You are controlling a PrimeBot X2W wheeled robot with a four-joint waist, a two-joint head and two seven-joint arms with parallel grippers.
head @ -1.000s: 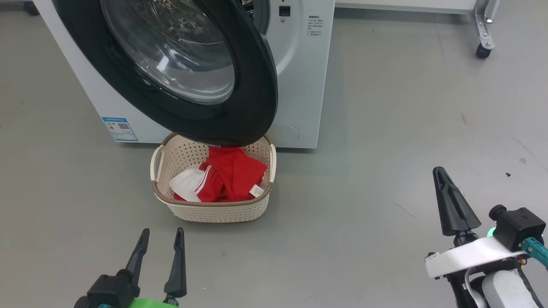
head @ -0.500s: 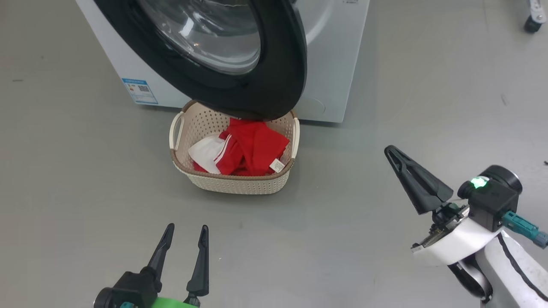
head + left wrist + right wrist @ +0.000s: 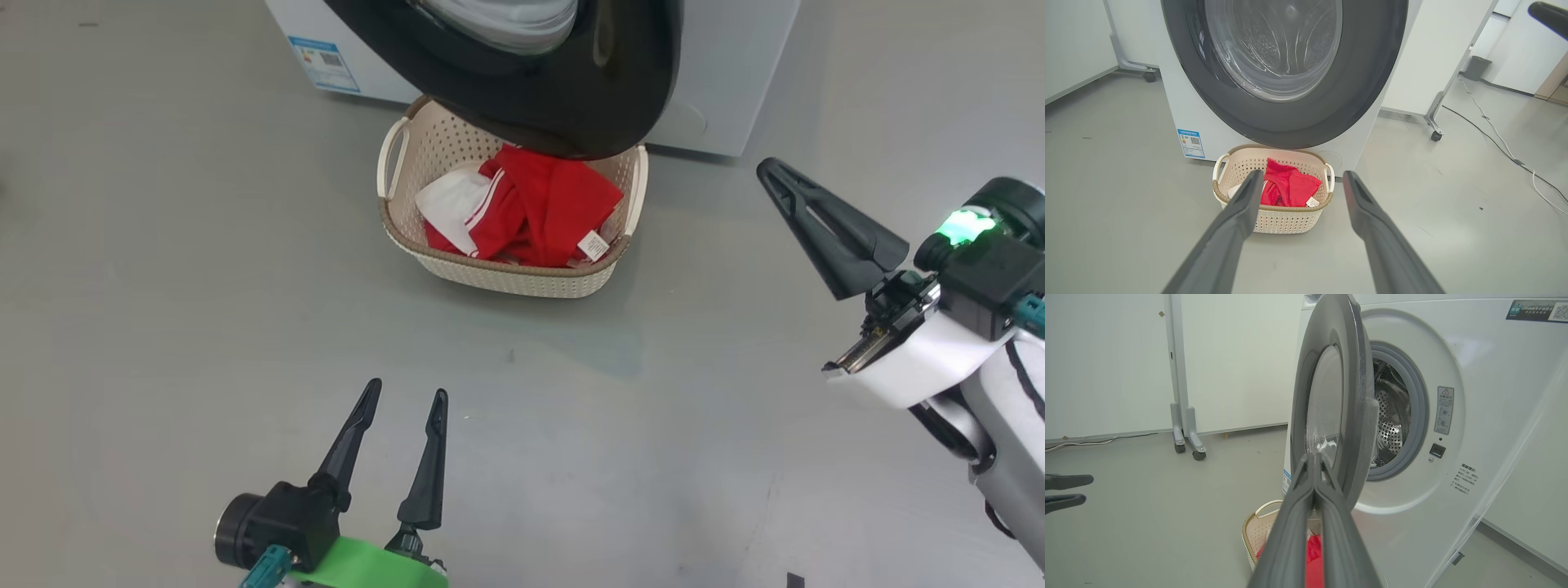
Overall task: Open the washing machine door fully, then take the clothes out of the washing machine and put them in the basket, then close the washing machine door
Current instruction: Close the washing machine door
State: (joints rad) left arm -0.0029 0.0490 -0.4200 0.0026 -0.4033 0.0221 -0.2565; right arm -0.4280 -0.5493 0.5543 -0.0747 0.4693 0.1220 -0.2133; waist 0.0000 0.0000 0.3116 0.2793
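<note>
The washing machine door (image 3: pixel 571 98) stands swung open over the cream basket (image 3: pixel 522 278), its black rim hiding the basket's far edge. The red and white clothes (image 3: pixel 539 212) lie inside the basket. In the right wrist view the door (image 3: pixel 1331 416) stands edge-on before the steel drum (image 3: pixel 1392 428) of the washing machine (image 3: pixel 1474 375). My left gripper (image 3: pixel 402 398) is open and empty, low on the floor side, well short of the basket (image 3: pixel 1274 220). My right gripper (image 3: pixel 767 169) is shut with nothing in it, to the right of the door.
The grey floor (image 3: pixel 163 286) spreads around the basket. White wheeled partitions stand behind, with a caster (image 3: pixel 1436 136) on the right and another (image 3: pixel 1199 455) on the left. A cable (image 3: pixel 1506 151) runs along the floor at the right.
The head camera has tilted down and turned, so machine and basket slid up and right. My right gripper has moved closer to the door. The left stays open.
</note>
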